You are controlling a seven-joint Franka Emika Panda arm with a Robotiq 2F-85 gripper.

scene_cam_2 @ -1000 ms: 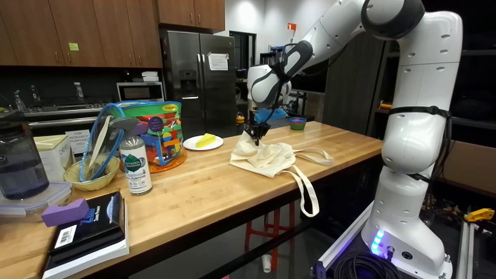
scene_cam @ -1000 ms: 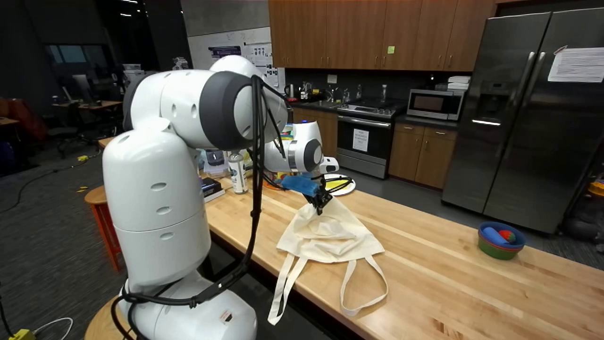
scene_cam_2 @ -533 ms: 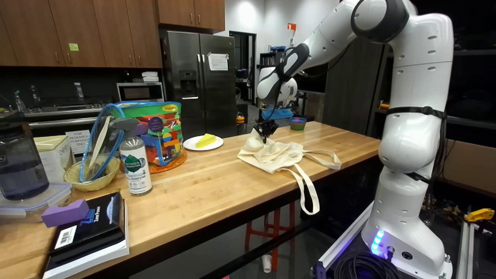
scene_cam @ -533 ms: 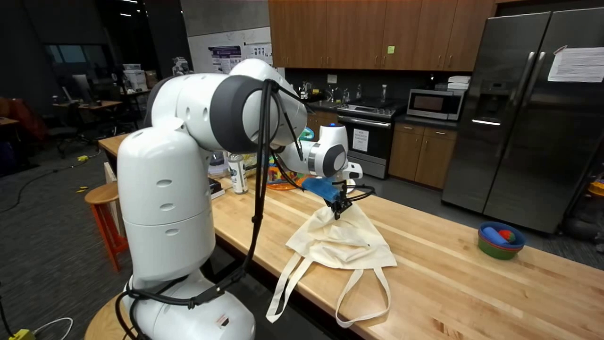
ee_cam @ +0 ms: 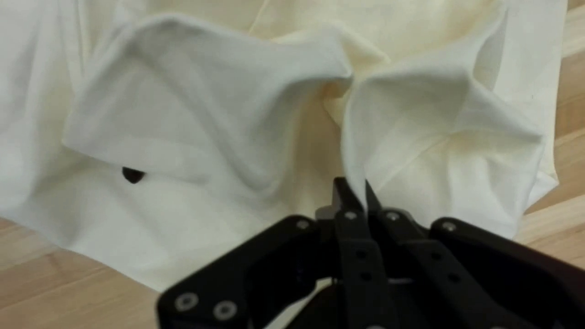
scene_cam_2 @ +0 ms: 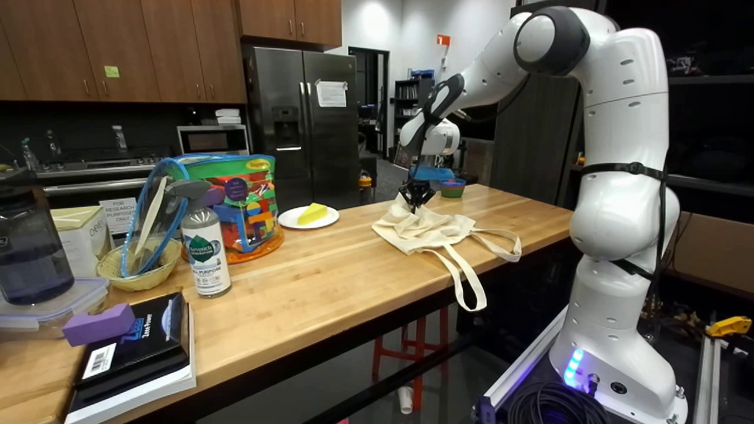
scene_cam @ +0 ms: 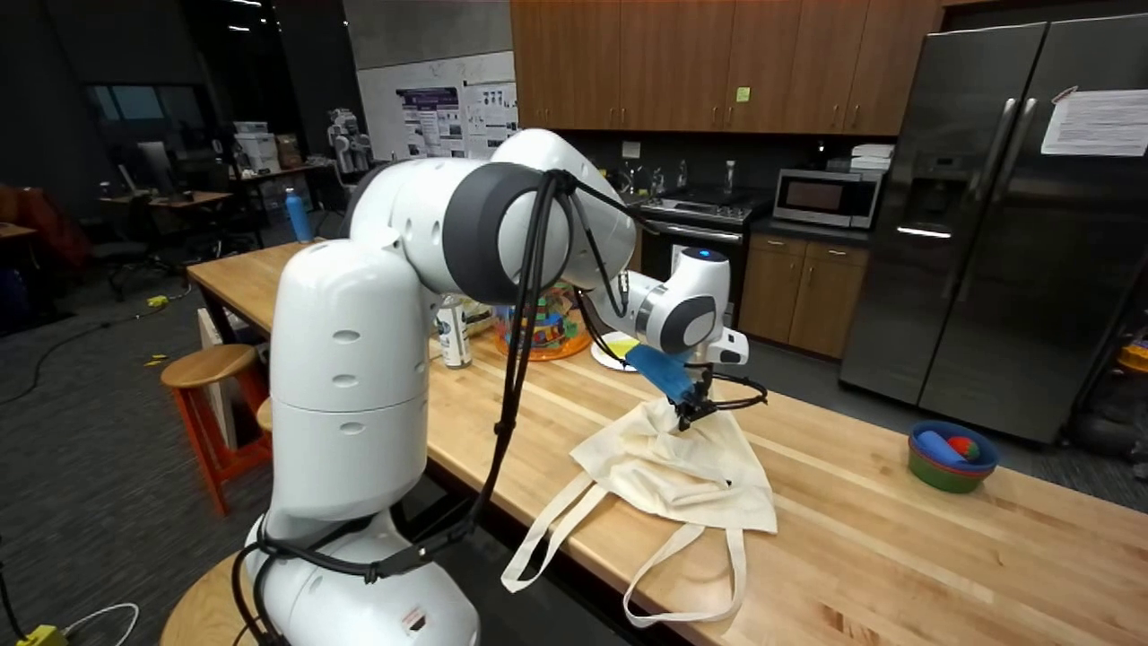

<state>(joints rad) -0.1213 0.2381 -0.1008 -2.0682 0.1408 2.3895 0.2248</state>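
1. In an exterior view, the hand (scene_cam: 685,423) is closed on a gathered part of the cream cloth bag (scene_cam: 673,471), which lies rumpled on the wooden counter (scene_cam: 879,511). Nested bowls (scene_cam: 951,477) stand well apart from it.
2. In an exterior view, one strap (scene_cam_2: 469,274) hangs over the counter's edge. A plate (scene_cam_2: 287,219) bearing a yellow wedge (scene_cam_2: 312,214) sits near a bag of blocks (scene_cam_2: 250,206).
3. In the wrist view, the hand pinches a narrow, raised fold of the cloth bag; a small dark mark (ee_cam: 133,175) shows beside another fold.
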